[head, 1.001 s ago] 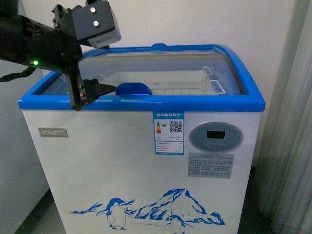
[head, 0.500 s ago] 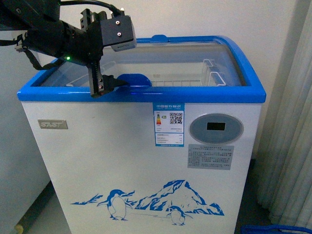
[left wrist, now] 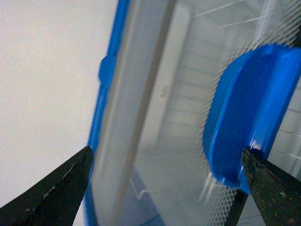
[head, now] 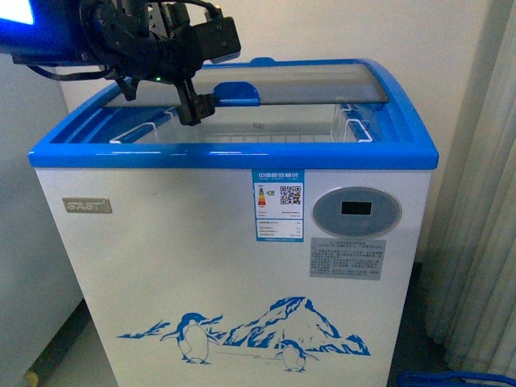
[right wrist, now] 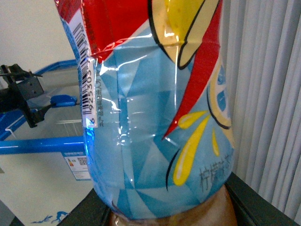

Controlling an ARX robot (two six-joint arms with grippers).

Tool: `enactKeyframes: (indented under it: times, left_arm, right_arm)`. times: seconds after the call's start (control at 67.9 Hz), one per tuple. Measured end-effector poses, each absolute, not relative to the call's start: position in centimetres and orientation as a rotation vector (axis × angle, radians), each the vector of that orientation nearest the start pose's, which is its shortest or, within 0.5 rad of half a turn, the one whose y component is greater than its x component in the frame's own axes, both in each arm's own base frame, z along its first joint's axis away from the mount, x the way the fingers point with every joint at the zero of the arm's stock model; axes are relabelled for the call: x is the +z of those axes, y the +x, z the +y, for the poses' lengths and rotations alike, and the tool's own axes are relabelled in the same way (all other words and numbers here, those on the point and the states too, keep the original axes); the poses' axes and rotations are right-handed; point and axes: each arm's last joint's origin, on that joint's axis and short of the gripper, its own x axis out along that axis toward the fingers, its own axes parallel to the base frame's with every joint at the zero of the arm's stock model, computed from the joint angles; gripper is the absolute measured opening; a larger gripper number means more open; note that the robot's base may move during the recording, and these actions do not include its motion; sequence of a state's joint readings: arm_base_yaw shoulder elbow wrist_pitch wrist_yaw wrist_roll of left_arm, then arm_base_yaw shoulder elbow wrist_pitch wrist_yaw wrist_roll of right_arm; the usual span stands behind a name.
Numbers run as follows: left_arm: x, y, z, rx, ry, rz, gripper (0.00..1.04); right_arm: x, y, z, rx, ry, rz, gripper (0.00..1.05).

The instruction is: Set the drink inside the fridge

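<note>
The drink [right wrist: 155,117] is filling the right wrist view, with both its ends running past the picture's edges. The right gripper [right wrist: 164,214] is showing only its fingers [right wrist: 256,205], as dark corners beside the bottle. In the front view the left arm [head: 121,36] is passing out at the upper left corner. The foot of the fridge [head: 234,153] is being cropped, and the print on its sticker [head: 280,205] is coming out too small to read. The left wrist view is blurring the fridge's inside.

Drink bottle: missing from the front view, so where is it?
The plastic bottle with the blue, red and yellow label fills the right wrist view, held in the right pincer, outside the blue-rimmed white fridge.
</note>
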State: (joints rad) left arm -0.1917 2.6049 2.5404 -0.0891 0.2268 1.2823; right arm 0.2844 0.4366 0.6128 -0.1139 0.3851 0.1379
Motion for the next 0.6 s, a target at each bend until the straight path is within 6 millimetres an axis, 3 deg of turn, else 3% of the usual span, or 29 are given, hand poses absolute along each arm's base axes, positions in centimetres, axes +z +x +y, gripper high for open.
enactKeyframes:
  times: [0.236,0.339,0.397,0.471,0.604]
  left_arm:
    - [25.8,59.6,-13.1,-0.169,1.045,-0.186,0.97]
    - [26.5,59.4,-13.0,-0.064,0.827,-0.175,0.97]
    - [27.5,58.1,-12.1,0.064,0.665,-0.123,0.97]
    - [29.7,56.3,-9.5,0.102,0.533,-0.092,0.97]
    - [35.1,50.7,-4.7,0.161,0.308,-0.092,0.97]
  right_arm:
    - [32.3,10.5,1.9,-0.096,0.158,-0.066,0.41]
    - [32.3,10.5,1.9,-0.1,0.158,-0.066,0.41]
    - [32.3,10.5,1.9,-0.095,0.158,-0.066,0.41]
    - [32.3,10.5,1.9,-0.096,0.158,-0.066,0.41]
    - [32.3,10.4,1.9,-0.111,0.159,-0.067,0.41]
